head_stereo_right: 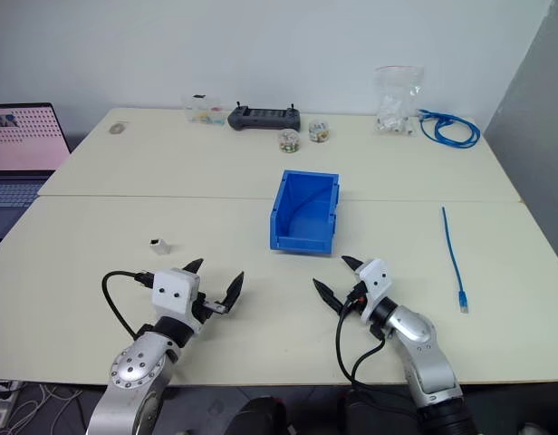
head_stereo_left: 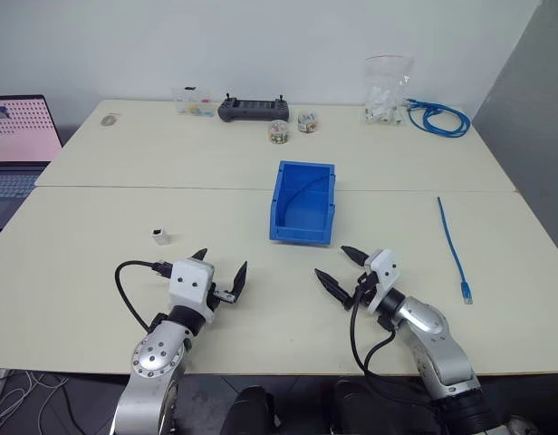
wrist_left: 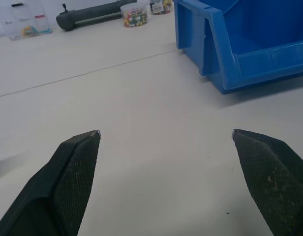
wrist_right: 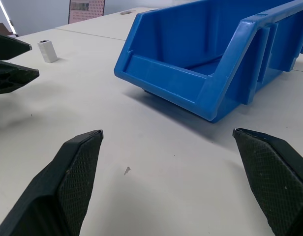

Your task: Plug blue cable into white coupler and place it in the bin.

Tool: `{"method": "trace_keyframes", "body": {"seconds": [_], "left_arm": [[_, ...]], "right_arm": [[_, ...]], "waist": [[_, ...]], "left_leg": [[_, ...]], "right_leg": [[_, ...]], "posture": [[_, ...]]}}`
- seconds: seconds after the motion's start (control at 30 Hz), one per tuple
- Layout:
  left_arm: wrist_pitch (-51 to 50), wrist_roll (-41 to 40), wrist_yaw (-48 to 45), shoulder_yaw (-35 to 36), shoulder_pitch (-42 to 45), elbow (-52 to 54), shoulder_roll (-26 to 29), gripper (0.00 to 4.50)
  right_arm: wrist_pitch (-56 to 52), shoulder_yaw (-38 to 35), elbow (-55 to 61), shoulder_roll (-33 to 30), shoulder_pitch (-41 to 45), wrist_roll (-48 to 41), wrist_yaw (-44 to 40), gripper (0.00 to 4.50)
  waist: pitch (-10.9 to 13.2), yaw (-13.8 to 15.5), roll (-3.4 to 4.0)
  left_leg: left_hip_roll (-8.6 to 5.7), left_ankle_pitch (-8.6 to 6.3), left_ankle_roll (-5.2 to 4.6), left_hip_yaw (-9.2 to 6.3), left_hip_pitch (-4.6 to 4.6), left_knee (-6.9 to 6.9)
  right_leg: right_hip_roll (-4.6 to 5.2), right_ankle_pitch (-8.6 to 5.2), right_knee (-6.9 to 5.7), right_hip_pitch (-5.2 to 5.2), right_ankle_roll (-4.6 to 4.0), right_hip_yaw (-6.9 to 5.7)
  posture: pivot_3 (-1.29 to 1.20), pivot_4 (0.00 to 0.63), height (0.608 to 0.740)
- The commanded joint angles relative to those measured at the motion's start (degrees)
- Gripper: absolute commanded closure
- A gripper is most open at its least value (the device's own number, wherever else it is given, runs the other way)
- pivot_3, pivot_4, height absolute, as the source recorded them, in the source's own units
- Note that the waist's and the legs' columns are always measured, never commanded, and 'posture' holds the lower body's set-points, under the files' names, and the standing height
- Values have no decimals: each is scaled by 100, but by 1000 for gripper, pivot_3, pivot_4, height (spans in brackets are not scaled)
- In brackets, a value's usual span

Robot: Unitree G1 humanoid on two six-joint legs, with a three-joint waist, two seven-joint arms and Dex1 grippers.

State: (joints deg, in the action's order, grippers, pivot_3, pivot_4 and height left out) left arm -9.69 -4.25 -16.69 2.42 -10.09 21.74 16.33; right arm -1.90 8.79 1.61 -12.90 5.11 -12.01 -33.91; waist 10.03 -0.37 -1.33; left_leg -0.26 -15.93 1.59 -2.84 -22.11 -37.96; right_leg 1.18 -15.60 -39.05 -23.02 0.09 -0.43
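Though thin, bright blue cable (head_stereo_left: 452,246).

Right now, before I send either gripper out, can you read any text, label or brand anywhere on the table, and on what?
No text can be read.
Laptop screen: pink picture, detail too small.
Controller: no legible marking.
Clear box: dark and red label patches, too blurred.
Bag: no print made out.
Bin, coupler, cable: plain.

laptop (head_stereo_left: 21,149): cut off at my 9 o'clock edge | blue cable (head_stereo_left: 453,247) plugs: too small to tell | bin (wrist_left: 230,44): cropped in my left wrist view
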Motion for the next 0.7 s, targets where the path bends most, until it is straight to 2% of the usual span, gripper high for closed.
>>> {"method": "trace_keyframes", "body": {"seconds": [0.03,0.3,0.43,0.53,0.7], "left_arm": [[283,-15,-167,-19,-38,-25,101,0],[410,-806,-1091,99,-37,11,355,0],[321,-951,-1484,-30,194,89,598,0],[37,-1099,-1754,-255,545,222,732,0],[-612,-1476,-2180,-571,1065,366,905,0]], "right_arm": [[152,-6,39,-5,76,33,-48,22],[84,-23,175,15,77,-72,-102,22],[-138,-24,438,-93,111,-153,-190,22],[-509,-76,1065,-511,182,-261,-432,22],[-1205,-598,1962,-2115,292,-754,-1518,22]], "waist": [[0,0,0],[0,-1,1],[0,0,1],[1,3,2],[3,12,3]], "left_leg": [[0,0,0,0,0,0],[1,0,0,0,0,0],[0,0,0,0,0,0],[0,0,0,-1,0,-1],[-7,-1,-1,-4,0,-4]], "right_leg": [[0,0,0,0,0,0],[0,0,0,0,0,-1],[0,0,0,0,0,-1],[0,0,-1,0,0,-2],[1,0,6,11,2,-6]], "posture": [[0,150,740],[0,150,740],[0,150,740],[0,150,740],[0,150,740]]}}
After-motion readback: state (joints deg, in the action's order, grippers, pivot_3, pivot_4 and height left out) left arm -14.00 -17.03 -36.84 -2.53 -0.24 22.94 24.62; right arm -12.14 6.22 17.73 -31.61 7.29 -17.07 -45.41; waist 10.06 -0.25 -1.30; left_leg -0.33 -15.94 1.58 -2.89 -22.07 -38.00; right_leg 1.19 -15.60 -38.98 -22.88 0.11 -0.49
